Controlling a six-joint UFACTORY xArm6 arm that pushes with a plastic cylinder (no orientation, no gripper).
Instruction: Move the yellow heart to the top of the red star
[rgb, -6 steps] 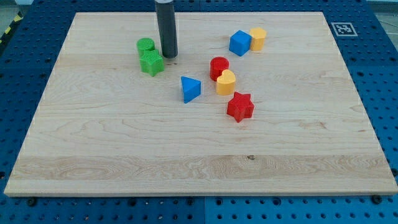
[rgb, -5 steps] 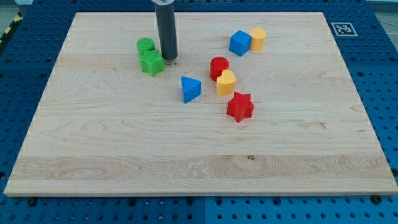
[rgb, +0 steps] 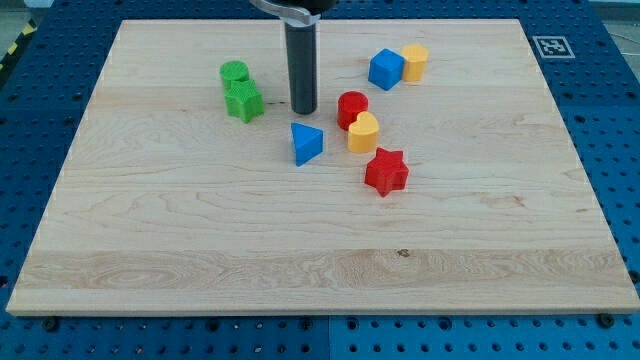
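The yellow heart (rgb: 363, 132) lies near the board's middle, just above and to the left of the red star (rgb: 386, 171), with a small gap between them. A red cylinder (rgb: 351, 108) touches the heart's upper left side. My tip (rgb: 303, 109) rests on the board left of the red cylinder and above the blue triangle (rgb: 306, 143). It touches no block.
A green cylinder (rgb: 234, 73) and a green star (rgb: 244, 101) sit together at the upper left. A blue cube (rgb: 385, 69) and a yellow hexagon (rgb: 414, 62) sit together at the upper right. The wooden board (rgb: 200, 240) lies on a blue perforated table.
My tip has moved to the right and slightly down, from beside the green star to a spot left of the red cylinder. No block has moved.
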